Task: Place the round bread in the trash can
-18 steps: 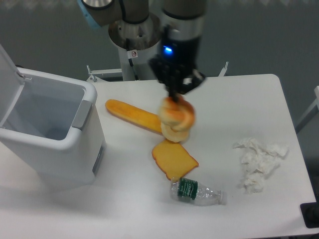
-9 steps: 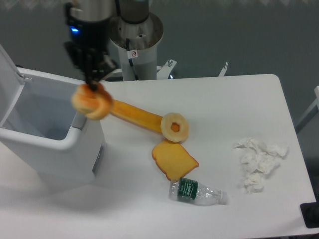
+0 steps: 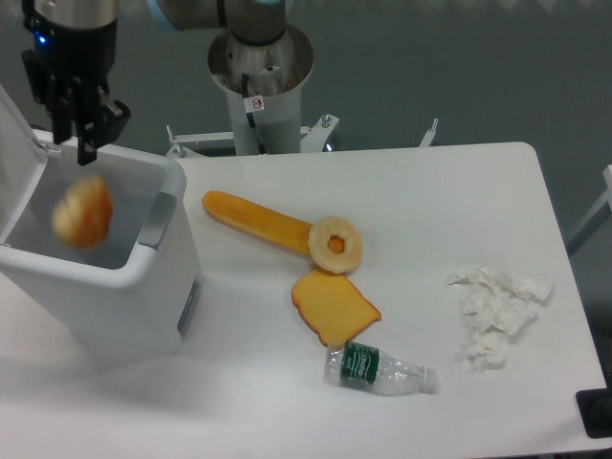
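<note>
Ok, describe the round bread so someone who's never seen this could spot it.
Find the white trash can at the table's left end. In its open mouth, below the pincer, is the round bread: plump, golden, no hole, unlike the flat ringed donut mid-table.

One round bread point(image 3: 82, 212), blurred, within trash can opening. One trash can point(image 3: 115, 287), white, lid up. One gripper point(image 3: 76, 145) on one arm. One long orange bread loaf point(image 3: 251, 219). One ring-shaped donut point(image 3: 336, 245) with orange centre. One square toast slice point(image 3: 335, 306). One plastic water bottle point(image 3: 379, 369), green label, lying on side. One heap of crumpled white tissue point(image 3: 495, 313); separate pieces in heap cannot be counted. One white table point(image 3: 449, 191). Bread-like items in all: four.
</note>
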You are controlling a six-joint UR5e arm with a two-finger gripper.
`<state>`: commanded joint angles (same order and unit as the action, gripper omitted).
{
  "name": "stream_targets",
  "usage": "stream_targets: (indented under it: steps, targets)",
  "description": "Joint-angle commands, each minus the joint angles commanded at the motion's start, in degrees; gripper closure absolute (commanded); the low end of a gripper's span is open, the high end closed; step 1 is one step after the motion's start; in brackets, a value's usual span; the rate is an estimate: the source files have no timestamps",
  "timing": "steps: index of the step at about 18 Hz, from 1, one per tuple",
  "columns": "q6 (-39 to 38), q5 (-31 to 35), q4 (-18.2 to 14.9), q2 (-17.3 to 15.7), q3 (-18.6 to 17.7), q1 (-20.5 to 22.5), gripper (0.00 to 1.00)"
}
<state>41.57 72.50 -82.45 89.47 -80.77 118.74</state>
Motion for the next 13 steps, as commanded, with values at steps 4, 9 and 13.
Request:
stream_targets:
  steps: [4,9,13]
  targets:
    - [4.56,7.81,1.33,0.18,-0.79,2.62,0.00]
    - [14.57,12.04,1.68,0.09,-5.54,12.37,0.00]
    - [24.94,12.84,1.41,1.84,-5.54,23.89,0.00]
